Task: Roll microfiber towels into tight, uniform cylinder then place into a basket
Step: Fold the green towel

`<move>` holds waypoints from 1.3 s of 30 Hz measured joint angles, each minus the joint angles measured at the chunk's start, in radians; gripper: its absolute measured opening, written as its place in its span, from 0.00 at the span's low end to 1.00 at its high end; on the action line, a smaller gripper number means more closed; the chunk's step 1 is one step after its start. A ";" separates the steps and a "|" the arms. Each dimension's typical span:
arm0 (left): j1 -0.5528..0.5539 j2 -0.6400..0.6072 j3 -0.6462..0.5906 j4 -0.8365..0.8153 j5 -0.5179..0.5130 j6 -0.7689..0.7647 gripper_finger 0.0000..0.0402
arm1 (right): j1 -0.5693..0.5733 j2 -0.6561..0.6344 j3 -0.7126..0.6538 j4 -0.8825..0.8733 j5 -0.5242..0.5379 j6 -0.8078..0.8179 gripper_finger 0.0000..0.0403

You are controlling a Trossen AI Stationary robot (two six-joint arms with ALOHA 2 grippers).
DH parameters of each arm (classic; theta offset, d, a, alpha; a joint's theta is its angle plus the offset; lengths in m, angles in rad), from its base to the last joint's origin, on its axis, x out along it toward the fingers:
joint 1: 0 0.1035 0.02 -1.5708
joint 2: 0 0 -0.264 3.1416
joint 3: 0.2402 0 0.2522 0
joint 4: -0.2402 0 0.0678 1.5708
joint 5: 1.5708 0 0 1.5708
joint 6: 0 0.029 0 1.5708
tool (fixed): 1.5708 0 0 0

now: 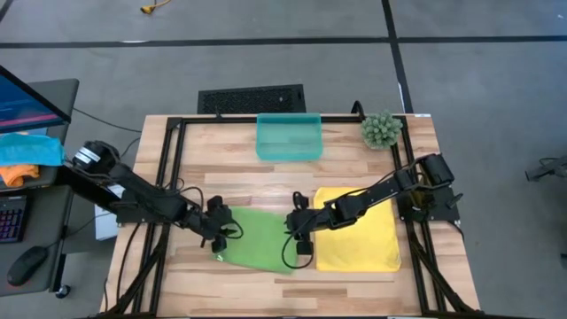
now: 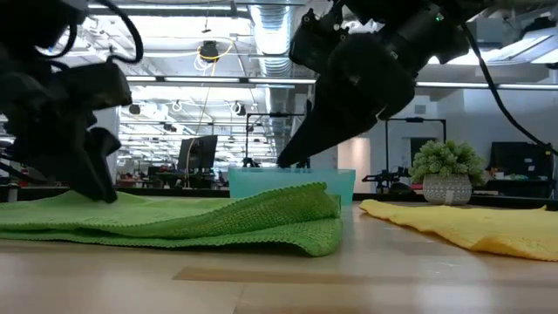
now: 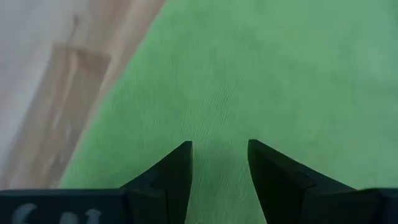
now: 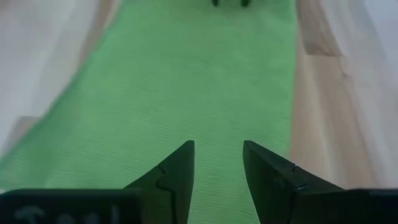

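- Looks like the rolling step is only just getting set up. The green towel [image 1: 259, 237] lies on the wooden table [image 1: 354, 173], mostly flat, with its right-hand edge folded over into a low double layer in the low view. No real cylinder yet.
- Left gripper [image 1: 219, 232] sits at the green towel's left edge, right gripper [image 1: 303, 244] at its right edge, so the two arms have the cloth between them.
- Both wrist views look straight down onto green fabric, and both sets of fingers stand apart with a clear gap. Nothing is pinched between them as far as I can see.
- The yellow towel [image 1: 359, 232] lies flat just to the right of the green one, partly under the right arm, untouched.
- The basket [image 1: 288, 136] sits at the far edge of the table, well apart from both towels, and looks empty from above.
- My guess at the next move: both claws need to come down on the same edge, nip it evenly, and turn it over on itself. If one side leads, the roll goes cone-shaped instead of tight and uniform.
- Hard to tell: whether the left fingertips actually touch the cloth or hover just above it. In the low view the right ones hover clear above it, and the near right corner of the green towel shows just in front of the right gripper from above.
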 joint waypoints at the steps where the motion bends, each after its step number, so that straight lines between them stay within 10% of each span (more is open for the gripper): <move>1: 0.009 0.018 0.000 0.005 0.013 -0.005 0.36 | 0.000 0.000 0.000 0.002 -0.008 0.000 0.39; 26: 0.379 0.072 0.019 -0.012 -0.097 0.430 0.36 | -0.002 0.000 -0.005 -0.042 0.010 0.071 0.39; 39: 0.299 0.073 0.155 -0.121 -0.041 0.396 0.36 | -0.059 0.000 -0.005 -0.118 0.123 0.154 0.39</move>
